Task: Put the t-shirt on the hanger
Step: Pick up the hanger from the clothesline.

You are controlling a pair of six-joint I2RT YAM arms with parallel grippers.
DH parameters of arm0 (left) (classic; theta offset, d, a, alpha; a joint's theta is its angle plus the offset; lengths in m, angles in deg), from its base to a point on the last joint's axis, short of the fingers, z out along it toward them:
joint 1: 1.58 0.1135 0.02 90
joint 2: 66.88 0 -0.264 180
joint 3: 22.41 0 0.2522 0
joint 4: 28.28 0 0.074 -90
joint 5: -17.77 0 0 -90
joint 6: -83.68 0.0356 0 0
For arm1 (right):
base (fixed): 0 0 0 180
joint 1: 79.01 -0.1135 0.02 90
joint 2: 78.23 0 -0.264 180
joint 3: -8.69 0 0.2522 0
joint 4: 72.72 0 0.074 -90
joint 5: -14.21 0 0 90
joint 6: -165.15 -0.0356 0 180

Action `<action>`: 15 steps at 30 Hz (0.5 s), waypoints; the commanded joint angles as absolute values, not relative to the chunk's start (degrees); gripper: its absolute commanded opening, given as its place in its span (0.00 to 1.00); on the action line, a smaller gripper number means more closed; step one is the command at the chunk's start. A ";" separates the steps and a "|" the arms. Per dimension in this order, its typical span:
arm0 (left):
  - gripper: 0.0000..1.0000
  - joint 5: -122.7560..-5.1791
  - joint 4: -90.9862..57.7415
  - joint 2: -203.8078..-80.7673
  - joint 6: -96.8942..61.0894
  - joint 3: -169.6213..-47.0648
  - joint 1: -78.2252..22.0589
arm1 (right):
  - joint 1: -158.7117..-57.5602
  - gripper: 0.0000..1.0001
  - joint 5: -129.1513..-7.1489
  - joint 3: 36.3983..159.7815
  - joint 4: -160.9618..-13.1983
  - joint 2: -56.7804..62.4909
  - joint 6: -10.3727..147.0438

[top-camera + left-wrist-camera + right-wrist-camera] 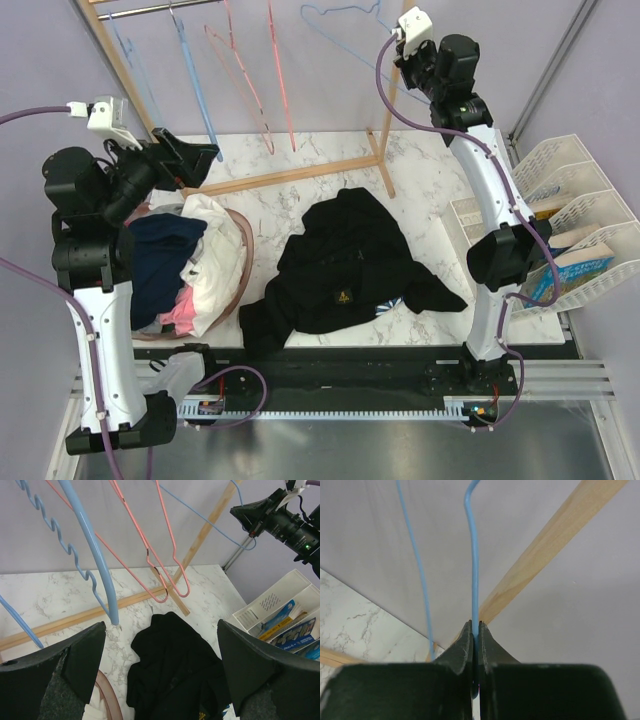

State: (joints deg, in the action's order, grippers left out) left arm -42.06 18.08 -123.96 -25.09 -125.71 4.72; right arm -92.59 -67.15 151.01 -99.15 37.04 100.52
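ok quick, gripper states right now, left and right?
Left gripper: open, holding nothing.
Right gripper: closed on the thin light-blue wire hanger.

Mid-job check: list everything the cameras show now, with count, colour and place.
t-shirt: one, black, crumpled mid-table.
hanger: one, light-blue wire, at the rack's right end.
pink hangers: two, pink wire, on the rack.
wavy hanger: one seen, blue, rack's left part.
rack: one, wooden, back of table.
basket: one, brownish rim, table's left, holding navy, white and pink clothes.
organizer: one, white, table's right, holding blue packets.
table: one, white marble.
left gripper: open, raised near the rack.
right gripper: shut on the hanger's wire.
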 commanded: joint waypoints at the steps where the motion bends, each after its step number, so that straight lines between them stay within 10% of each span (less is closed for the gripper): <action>1: 0.98 -41.29 15.89 -124.54 -24.08 -126.88 4.92 | -92.90 0.00 -68.32 149.11 -94.31 34.63 102.04; 15: 0.99 -41.64 15.10 -123.84 -24.16 -125.30 4.92 | -92.72 0.00 -68.06 132.32 -75.42 26.19 99.15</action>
State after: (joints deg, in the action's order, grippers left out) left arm -42.06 17.91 -124.97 -25.09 -125.71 4.72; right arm -92.66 -67.34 135.12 -84.70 31.33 101.21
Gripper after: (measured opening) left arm 0.983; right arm 0.022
